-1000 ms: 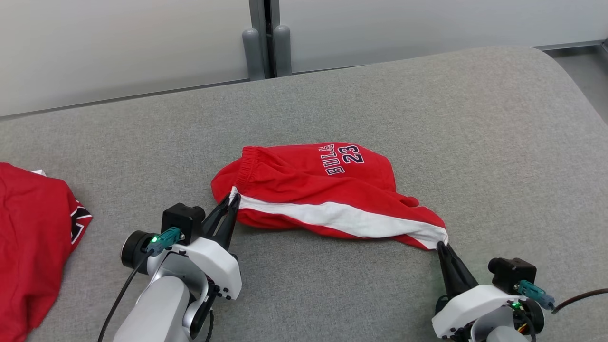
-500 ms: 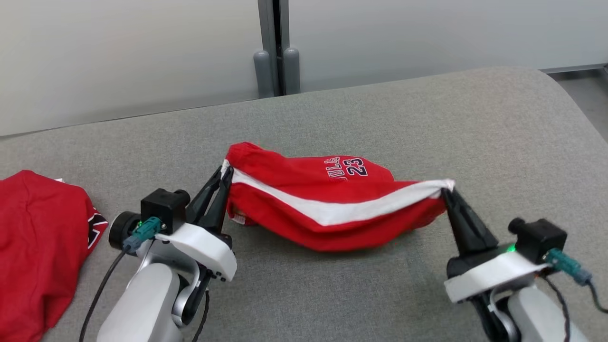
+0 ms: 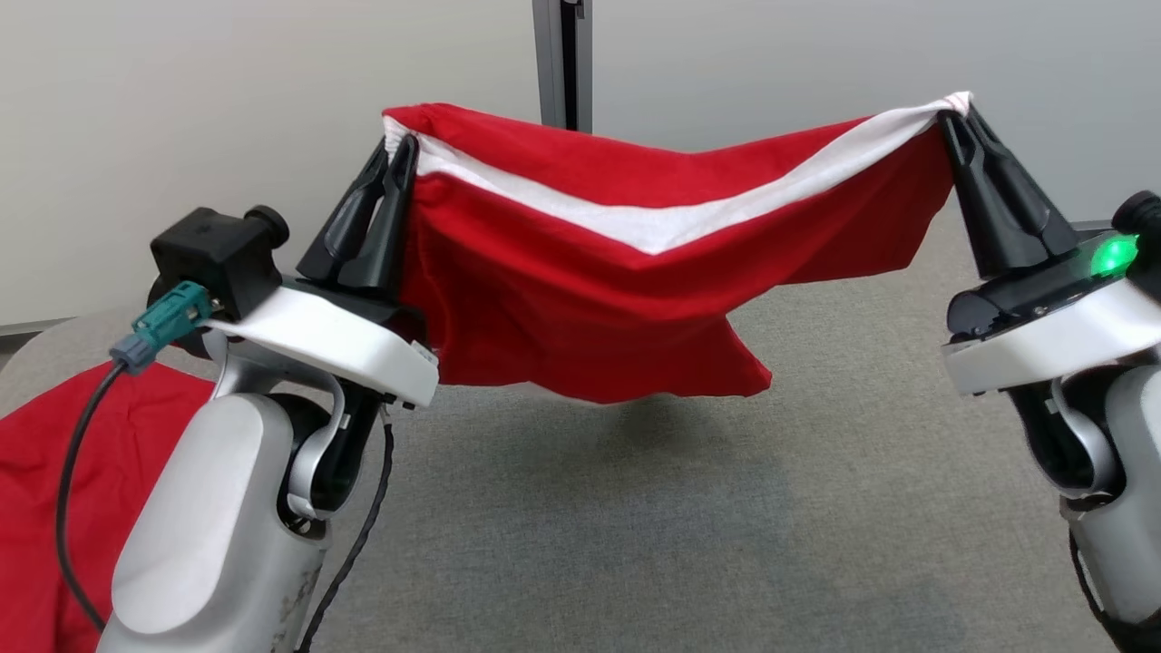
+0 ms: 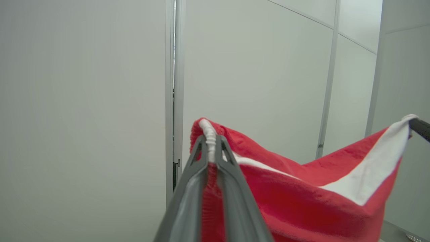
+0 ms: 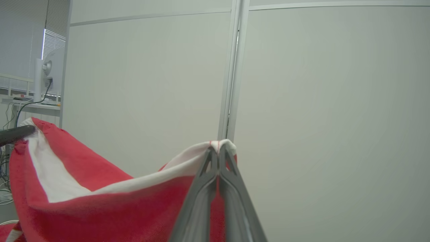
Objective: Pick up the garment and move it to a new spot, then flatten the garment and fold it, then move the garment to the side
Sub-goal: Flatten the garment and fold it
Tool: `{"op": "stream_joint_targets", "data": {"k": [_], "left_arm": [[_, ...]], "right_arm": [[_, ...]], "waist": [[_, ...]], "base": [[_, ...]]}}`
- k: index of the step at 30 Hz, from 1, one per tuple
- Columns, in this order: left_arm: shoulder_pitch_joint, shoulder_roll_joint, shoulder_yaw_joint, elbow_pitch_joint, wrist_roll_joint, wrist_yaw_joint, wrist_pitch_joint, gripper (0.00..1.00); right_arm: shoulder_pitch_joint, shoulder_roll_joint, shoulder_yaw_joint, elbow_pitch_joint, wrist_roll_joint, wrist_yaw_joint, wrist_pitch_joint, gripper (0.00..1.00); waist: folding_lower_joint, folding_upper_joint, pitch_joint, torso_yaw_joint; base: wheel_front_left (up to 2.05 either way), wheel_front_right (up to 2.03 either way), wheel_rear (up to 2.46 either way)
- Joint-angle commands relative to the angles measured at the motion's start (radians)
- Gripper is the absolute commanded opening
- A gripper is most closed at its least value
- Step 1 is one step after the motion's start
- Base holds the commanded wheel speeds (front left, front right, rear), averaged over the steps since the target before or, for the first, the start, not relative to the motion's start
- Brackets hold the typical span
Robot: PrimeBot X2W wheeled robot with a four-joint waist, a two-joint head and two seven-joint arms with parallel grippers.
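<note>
Red cloth shorts with a white stripe hang stretched above the grey upholstered surface. Left gripper and right gripper are each clenched on a stripe end. Open surface lies beneath, with a second red garment at the left edge.

A grey, cloth-covered bench is stretching across the lower part of the head view, reaching back toward a pale wall. A red cloth is lying rumpled on its near left part. A soft shadow is falling mid-bench.

even, soft indoor light; faint shadow beneath the garment; wrist views blur nearby fingers.
</note>
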Motion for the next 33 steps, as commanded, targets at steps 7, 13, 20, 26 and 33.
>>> {"op": "stream_joint_targets", "data": {"k": [7, 13, 20, 26, 33], "left_arm": [[0.024, -0.002, 0.029, -0.084, -0.006, 0.058, 0.013, 0.00], [0.076, 0.001, 0.019, -0.134, -0.011, 0.079, 0.033, 0.00], [0.033, 0.025, 0.022, -0.132, -0.020, 0.069, 0.072, 0.00], [-0.143, 0.025, 0.034, -0.053, -0.058, 0.033, 0.133, 0.00], [-0.518, 0.014, 0.030, 0.175, -0.017, -0.022, 0.114, 0.00]], "right_arm": [[0.028, 0.025, -0.102, -0.035, -0.022, 0.000, 0.087, 0.00], [0.090, 0.065, -0.156, -0.067, -0.024, 0.000, 0.153, 0.00], [0.044, 0.083, -0.180, -0.096, -0.020, 0.000, 0.222, 0.00], [-0.135, 0.042, -0.158, -0.049, -0.011, 0.000, 0.231, 0.00], [-0.485, -0.019, -0.116, 0.131, -0.050, 0.000, 0.113, 0.00]], "waist": [[0.0000, -0.0001, -0.036, 0.030], [0.0000, -0.0001, -0.036, 0.039], [0.0000, -0.0001, 0.018, 0.019], [0.0000, -0.0001, 0.159, -0.010], [0.0000, -0.0001, 0.375, -0.024]], "base": [[0.00, 0.00, 0.00], [0.00, 0.00, 0.00], [0.00, 0.00, 0.00], [0.00, 0.00, 0.00], [0.00, 0.00, 0.00]]}}
